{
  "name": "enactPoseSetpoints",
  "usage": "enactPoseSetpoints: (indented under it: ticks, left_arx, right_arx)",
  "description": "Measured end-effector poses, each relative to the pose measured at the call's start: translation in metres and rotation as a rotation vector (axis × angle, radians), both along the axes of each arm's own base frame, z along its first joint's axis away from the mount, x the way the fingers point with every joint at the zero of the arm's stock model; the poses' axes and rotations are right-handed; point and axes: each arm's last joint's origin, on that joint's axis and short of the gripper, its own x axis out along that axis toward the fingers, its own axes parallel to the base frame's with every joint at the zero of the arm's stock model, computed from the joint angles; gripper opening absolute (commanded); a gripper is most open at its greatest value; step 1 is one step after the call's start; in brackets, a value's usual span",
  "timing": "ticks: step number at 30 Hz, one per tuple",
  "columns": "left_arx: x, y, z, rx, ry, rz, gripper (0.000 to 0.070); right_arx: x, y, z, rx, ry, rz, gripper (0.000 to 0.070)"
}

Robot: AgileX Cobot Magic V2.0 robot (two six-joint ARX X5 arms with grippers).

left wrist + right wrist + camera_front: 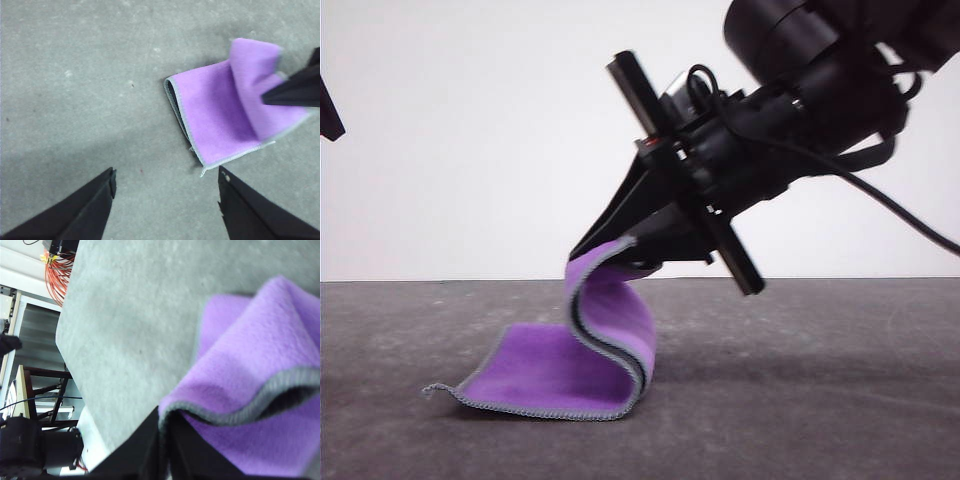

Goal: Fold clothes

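The clothes (555, 365) are one small cloth, purple face up, with a grey stitched edge. It lies partly on the grey table, and one edge is lifted and curled over into an S-shaped fold. My right gripper (612, 245) is shut on that raised edge, also seen in the right wrist view (162, 426) where the cloth (250, 365) drapes from the fingers. In the left wrist view the cloth (220, 115) lies ahead and to one side of my left gripper (167, 175), which is open and holds nothing. The right arm's dark fingers (295, 90) pinch the cloth's far edge.
The grey table surface (820, 400) stretches wide around the cloth. A white wall stands behind it. A dark part (328, 110) pokes in at the front view's left edge. Beyond the table's edge (75, 370) are orange cables (55, 270) and furniture.
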Motion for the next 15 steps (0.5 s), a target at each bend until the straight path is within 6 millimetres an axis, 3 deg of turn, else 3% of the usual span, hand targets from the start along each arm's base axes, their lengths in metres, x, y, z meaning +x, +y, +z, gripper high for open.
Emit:
enactPoseSetpoints:
  ticks: [2,4,8,9,15]
  left_arx:
    - [0.0,0.0,0.0,0.0,0.0,0.0,0.0393]
    - [0.0,0.0,0.0,0.0,0.0,0.0,0.0393]
    - [0.0,0.0,0.0,0.001,-0.001,0.001,0.0393]
    - [0.0,0.0,0.0,0.001,-0.001,0.001,0.0393]
    - [0.0,0.0,0.0,0.001,-0.001,0.002,0.0393]
  right_arx:
    - [0.001,0.008,-0.002,0.001,0.0,0.019,0.0003]
    - [0.001,0.015,-0.005,0.0,0.011,0.042,0.0056]
    - [-0.001,0.021,-0.013,-0.011,0.033,0.067,0.0325]
    - [-0.001,0.021,-0.013,-0.008,0.031,0.07,0.0356]
    - [0.001,0.02,0.005,0.106,-0.03,0.138,0.0371]
